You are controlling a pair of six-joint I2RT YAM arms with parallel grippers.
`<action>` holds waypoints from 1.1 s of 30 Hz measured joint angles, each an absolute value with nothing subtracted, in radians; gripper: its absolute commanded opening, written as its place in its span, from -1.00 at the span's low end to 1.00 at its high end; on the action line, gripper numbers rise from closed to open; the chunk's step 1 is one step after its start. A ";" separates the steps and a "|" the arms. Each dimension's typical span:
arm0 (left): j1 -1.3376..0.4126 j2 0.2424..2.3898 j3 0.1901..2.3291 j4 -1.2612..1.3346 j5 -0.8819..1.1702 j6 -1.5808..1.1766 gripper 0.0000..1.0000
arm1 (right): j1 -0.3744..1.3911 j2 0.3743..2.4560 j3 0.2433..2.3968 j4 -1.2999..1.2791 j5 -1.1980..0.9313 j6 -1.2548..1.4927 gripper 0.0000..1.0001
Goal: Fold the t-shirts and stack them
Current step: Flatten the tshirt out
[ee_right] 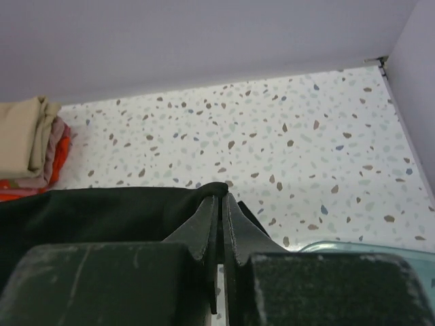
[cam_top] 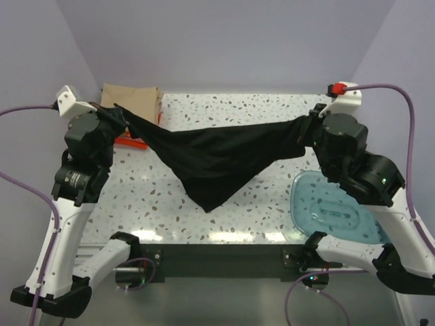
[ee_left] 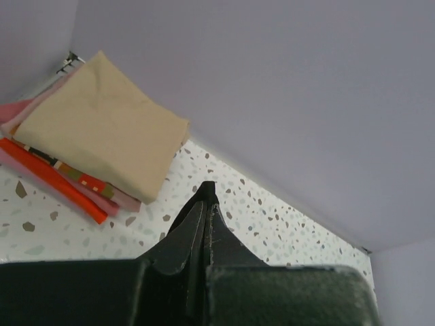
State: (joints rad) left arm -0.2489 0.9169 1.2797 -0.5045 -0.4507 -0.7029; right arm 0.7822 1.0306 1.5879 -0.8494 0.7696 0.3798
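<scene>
The black t-shirt (cam_top: 217,159) hangs stretched in the air between my two grippers, sagging to a point near the table's front. My left gripper (cam_top: 117,112) is shut on its left end; a bit of black cloth (ee_left: 206,190) shows at the fingertips. My right gripper (cam_top: 307,122) is shut on its right end, and the black cloth (ee_right: 102,214) spreads left from the fingertips. The folded tan-beige t-shirt (cam_top: 132,102) lies on top of a pile at the back left, also in the left wrist view (ee_left: 102,125). Red-orange cloth (ee_left: 51,178) lies under it.
A translucent teal bowl (cam_top: 336,210) sits at the front right under the right arm; its rim shows in the right wrist view (ee_right: 367,248). The speckled table (cam_top: 245,109) ends at lilac walls behind and at both sides.
</scene>
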 measured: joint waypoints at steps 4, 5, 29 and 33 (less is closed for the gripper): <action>-0.249 0.921 1.320 -0.516 -0.495 -0.695 -1.00 | 0.768 1.075 1.701 -0.836 0.779 0.324 -1.00; -0.249 0.933 1.322 -0.517 -0.503 -0.694 -1.00 | 0.755 1.090 1.719 -0.833 0.772 0.312 -1.00; -0.140 1.542 2.121 -0.563 -0.242 -0.604 -1.00 | 0.300 1.496 2.273 -0.745 0.215 0.219 -1.00; -0.137 1.367 1.879 -0.556 -0.304 -0.588 -1.00 | 0.300 1.275 1.977 -0.762 0.197 0.236 -1.00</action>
